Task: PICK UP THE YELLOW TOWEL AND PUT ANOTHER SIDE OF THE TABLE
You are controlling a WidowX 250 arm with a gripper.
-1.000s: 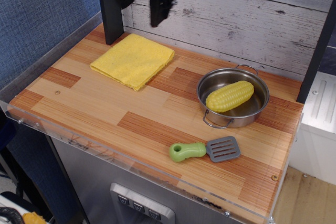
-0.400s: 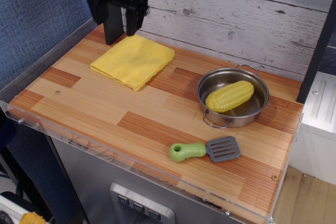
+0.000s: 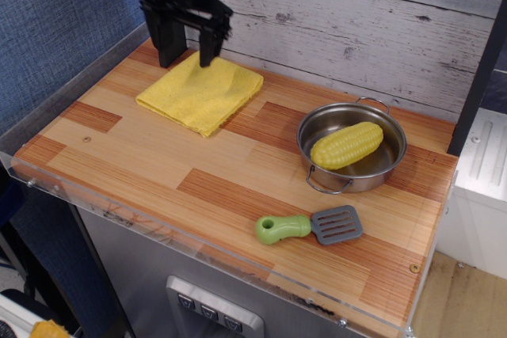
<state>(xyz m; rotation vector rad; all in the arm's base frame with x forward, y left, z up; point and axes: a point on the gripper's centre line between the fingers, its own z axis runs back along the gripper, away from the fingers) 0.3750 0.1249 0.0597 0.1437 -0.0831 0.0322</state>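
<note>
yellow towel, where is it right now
The yellow towel lies flat at the table's back-left corner, under the gripper, left of the steel pot.

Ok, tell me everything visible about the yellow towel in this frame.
The yellow towel is a soft-looking cloth folded into a rough square, layered edges showing along its near side. It lies flat at the back left of the table, turned diagonally to the edges. The open gripper is at its rear corner; contact is unclear. Nothing else touches it.
</note>
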